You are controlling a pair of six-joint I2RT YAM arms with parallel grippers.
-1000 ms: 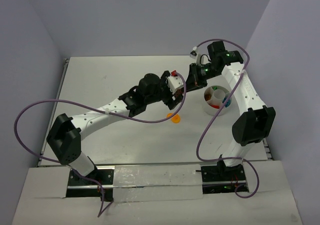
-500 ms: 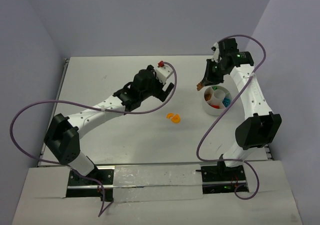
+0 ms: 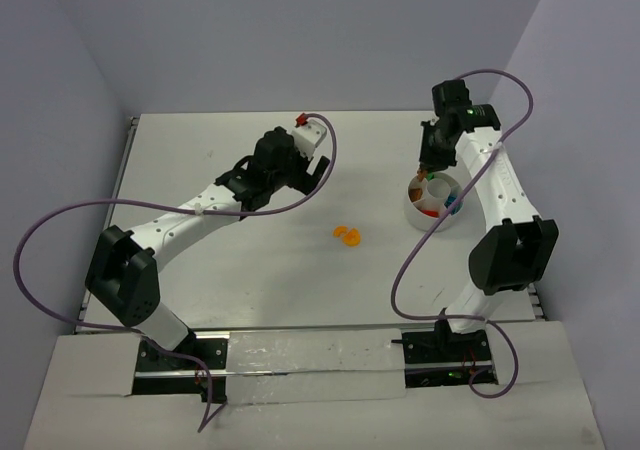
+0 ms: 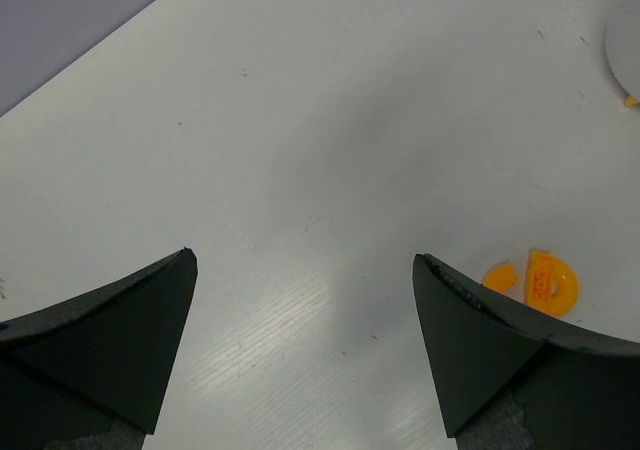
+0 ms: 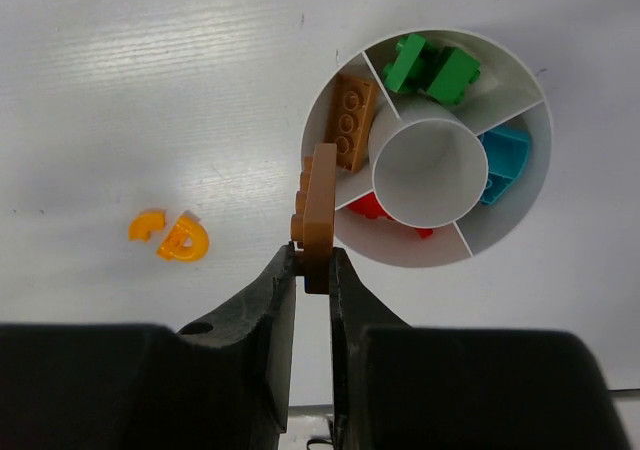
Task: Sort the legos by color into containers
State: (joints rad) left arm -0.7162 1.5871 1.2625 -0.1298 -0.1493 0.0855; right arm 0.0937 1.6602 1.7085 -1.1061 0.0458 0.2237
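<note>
My right gripper (image 5: 313, 270) is shut on a brown flat lego (image 5: 320, 210), held on edge above the left rim of the white divided bowl (image 5: 345, 242). The bowl, also in the top view (image 3: 418, 216), holds a brown lego (image 5: 352, 122), green legos (image 5: 432, 68), a teal lego (image 5: 505, 160) and a red lego (image 5: 372, 209) in separate wedges. Two orange curved legos (image 5: 172, 234) lie on the table left of the bowl, also in the top view (image 3: 347, 235) and in the left wrist view (image 4: 537, 282). My left gripper (image 4: 305, 270) is open and empty above bare table.
The white table (image 3: 250, 260) is walled by grey-violet panels at the back and sides. Purple cables (image 3: 60, 220) loop from both arms over the table. The left arm (image 3: 190, 220) stretches diagonally across the left half.
The right gripper has moved right with the brown lego to the bowl's edge. The left gripper has drawn back to the left, away from the middle.
</note>
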